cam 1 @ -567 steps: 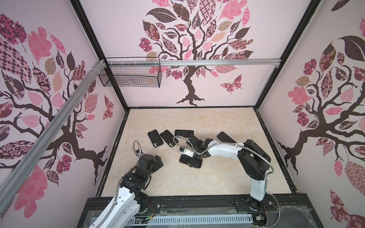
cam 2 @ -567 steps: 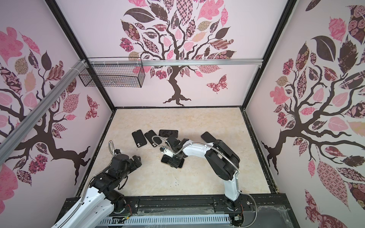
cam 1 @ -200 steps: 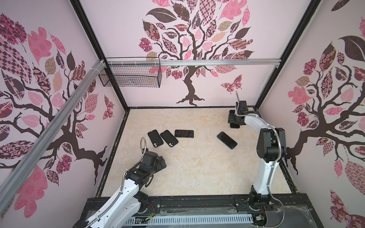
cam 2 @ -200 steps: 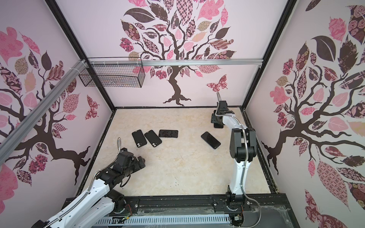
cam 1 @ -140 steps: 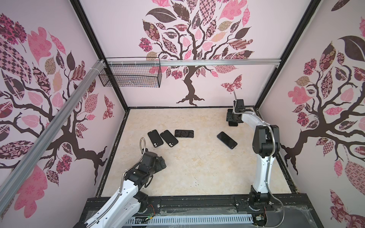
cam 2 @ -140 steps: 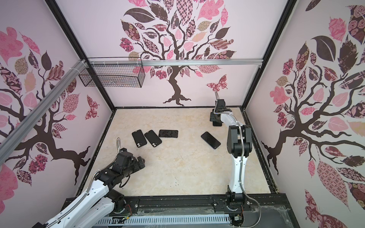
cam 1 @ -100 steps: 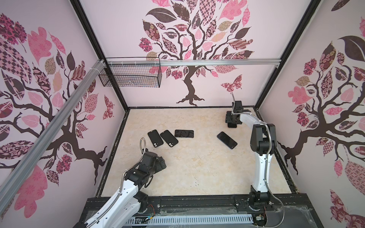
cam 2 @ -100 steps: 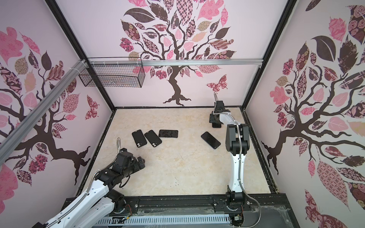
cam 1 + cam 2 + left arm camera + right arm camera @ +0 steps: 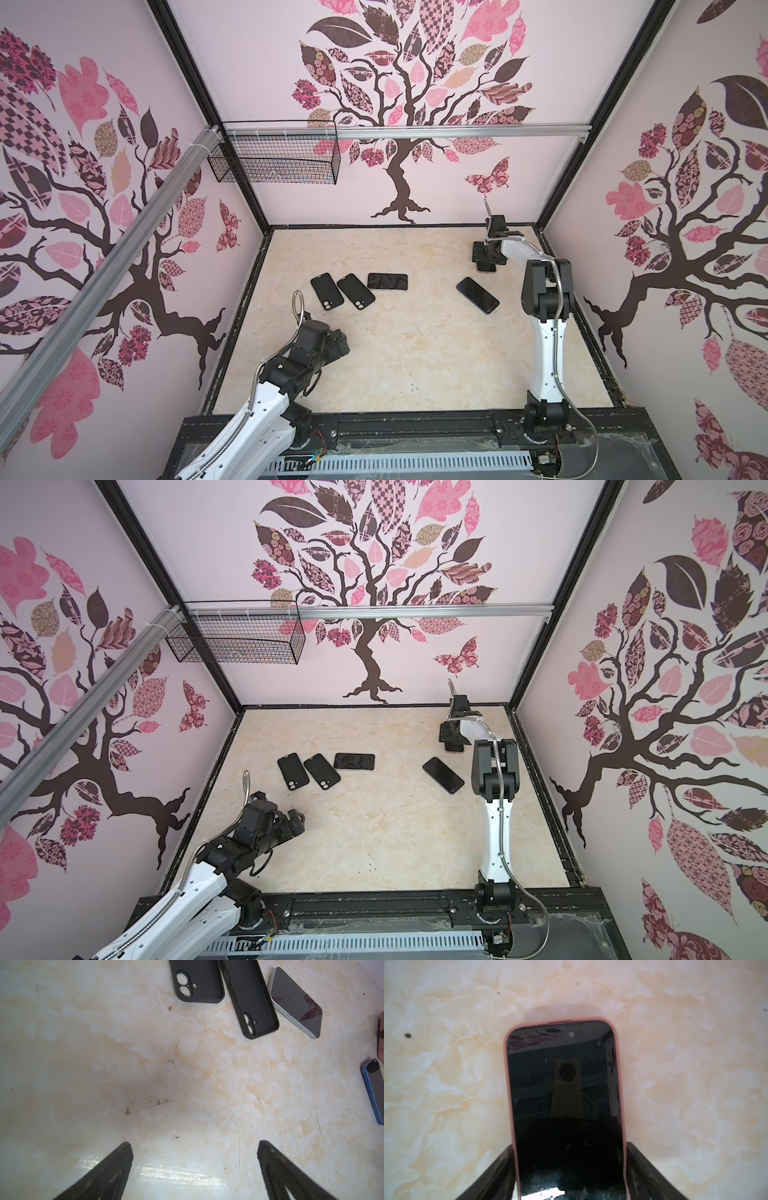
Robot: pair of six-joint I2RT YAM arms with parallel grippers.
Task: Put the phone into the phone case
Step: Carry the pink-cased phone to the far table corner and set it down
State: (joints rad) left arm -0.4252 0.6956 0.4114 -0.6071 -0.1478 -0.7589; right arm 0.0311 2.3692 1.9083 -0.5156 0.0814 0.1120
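Hovering near the front, the left gripper (image 9: 194, 1144) gapes wide and empty over open, bare surface (image 9: 415, 365). Farther off, the right gripper (image 9: 570, 1146), gone from the middle cluster, clamps the pink-cased phone (image 9: 564, 1084) at the far right corner, close to the walls.

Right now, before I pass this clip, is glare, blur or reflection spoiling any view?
Left wrist view: bright glare on the table between the soft-focus fingers of the left gripper; the black cases are sharp. Right wrist view: the screen of the pink-cased phone mirrors wall decals and the camera mount; the right gripper gripping it is blurred. Both top views: even light, no washout.
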